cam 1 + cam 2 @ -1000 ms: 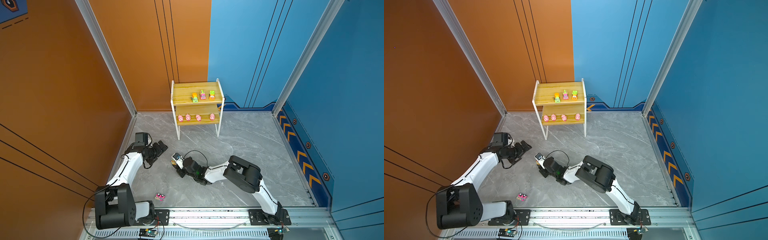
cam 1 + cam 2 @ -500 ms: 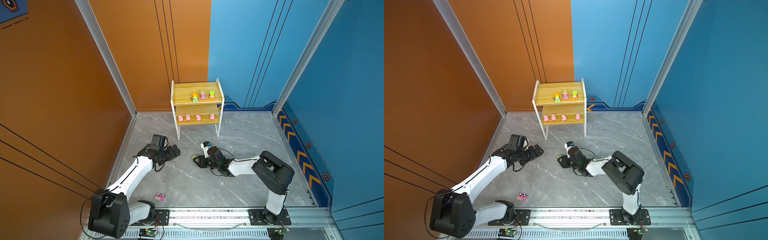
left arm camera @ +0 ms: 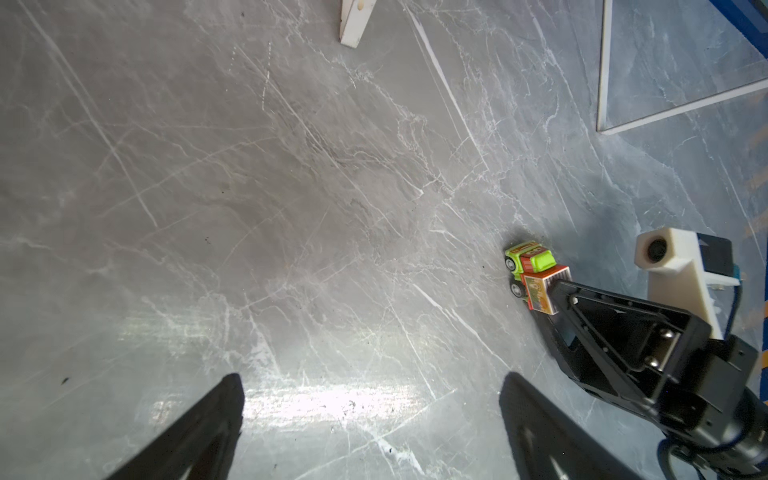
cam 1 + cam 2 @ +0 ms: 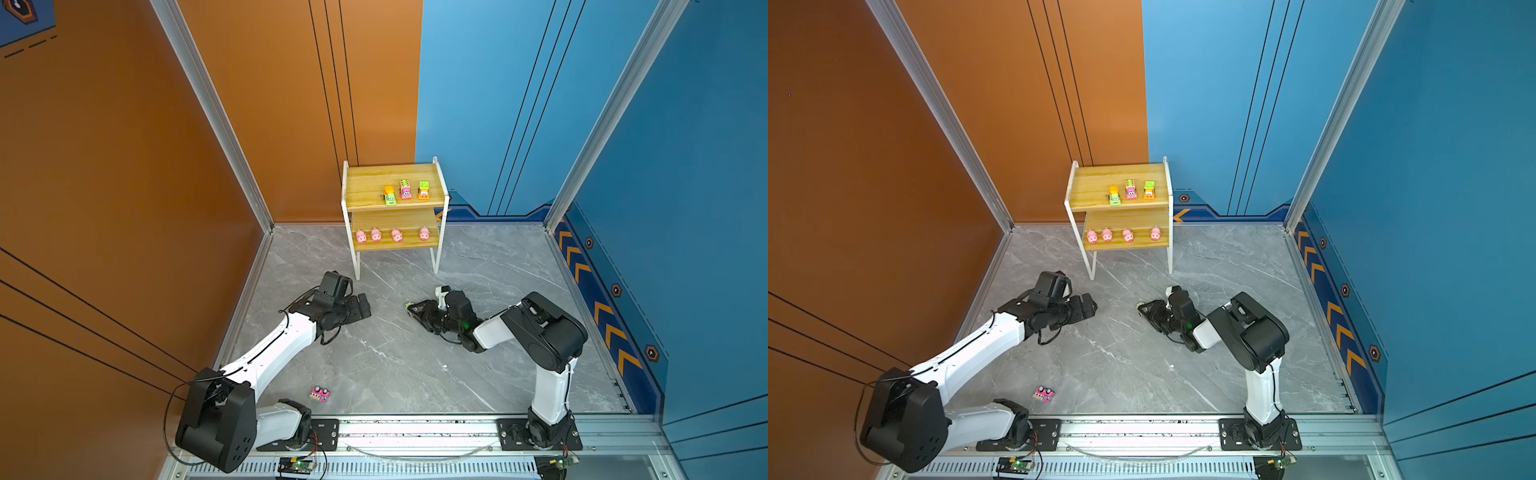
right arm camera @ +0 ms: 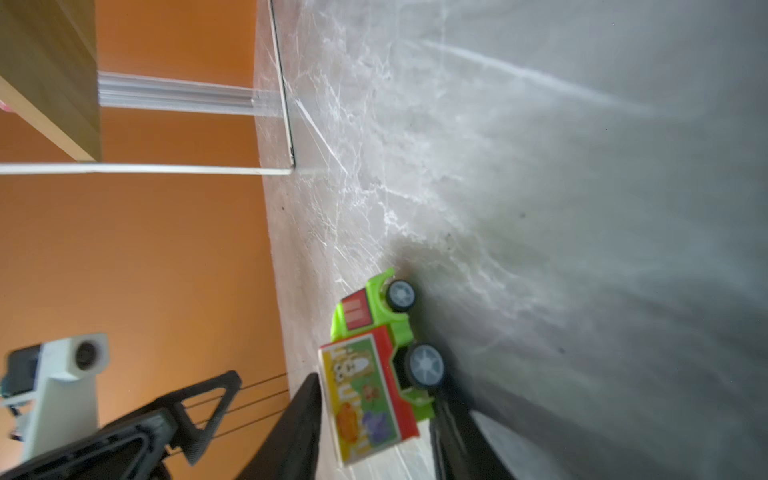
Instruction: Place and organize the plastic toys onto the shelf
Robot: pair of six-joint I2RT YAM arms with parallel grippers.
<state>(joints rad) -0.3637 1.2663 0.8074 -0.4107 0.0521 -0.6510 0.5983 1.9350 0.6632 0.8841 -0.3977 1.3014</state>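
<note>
Truck (image 5: 374,357) in lime green sits on the grey marbled floor (image 4: 374,357) between the fingers of the right gripper (image 5: 376,386). It has a green cab and chassis, a red panel on the roof, and a red-edged cargo box with a cartoon sticker on its side. Two black tyres with grey hubs show, and they are against the floor. The black fingers stand one on each side of the cargo box, close against it; whether they press it or merely flank it cannot be told. In both top views the truck (image 4: 409,306) lies in front of the shelf (image 4: 361,187), apart from its white legs. The shelf has two yellowish wooden boards in a thin white frame.

The left gripper (image 3: 372,376) hangs low over bare floor with its jaws spread wide and nothing between them, facing the truck from well apart.

Counted, nine toys show. Four pink pigs (image 4: 397,235) stand in a row on the lower board, snouts forward. Three vehicles (image 4: 405,189) stand side by side on the right half of the upper board: one orange and green, one pink with a yellow top, one orange with a green top. One pink vehicle (image 4: 319,394) lies alone on the floor near the metal rail (image 4: 415,428); its pose is too small to read. The green truck is the ninth.
</note>
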